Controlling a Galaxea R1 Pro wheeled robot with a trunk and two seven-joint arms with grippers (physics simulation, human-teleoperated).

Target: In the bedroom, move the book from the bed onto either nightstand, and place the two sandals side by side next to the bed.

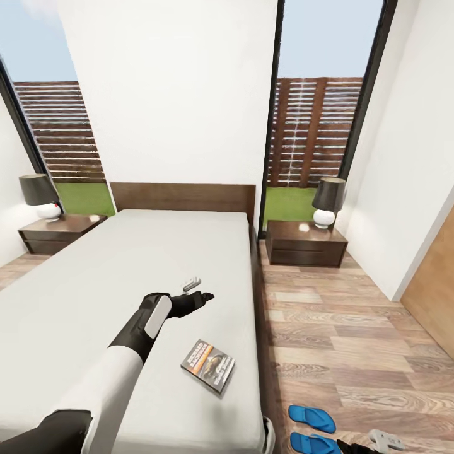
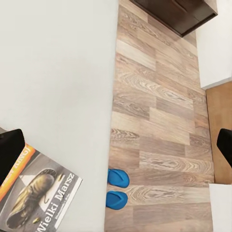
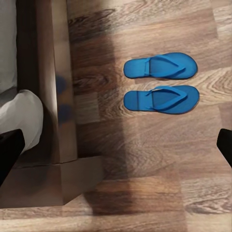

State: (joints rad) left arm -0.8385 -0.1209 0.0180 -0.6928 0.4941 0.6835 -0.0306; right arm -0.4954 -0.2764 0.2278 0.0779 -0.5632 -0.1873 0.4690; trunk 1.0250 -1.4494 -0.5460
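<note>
While the book (image 1: 208, 365) lies on the bed (image 1: 94, 284), both end effectors gape open, holding nothing.

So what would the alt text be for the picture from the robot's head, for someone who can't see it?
The robot's left arm reaches over a grey bed, its left gripper hovering beyond a paperback book on the mattress. Two blue sandals lie side by side on the wood floor, with lamp-topped nightstands flanking the headboard.

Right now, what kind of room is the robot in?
A bedroom, most likely: a bed with a headboard, a nightstand with a lamp on each side, and tall windows behind. Sandals lie on the floor beside the bed.
</note>
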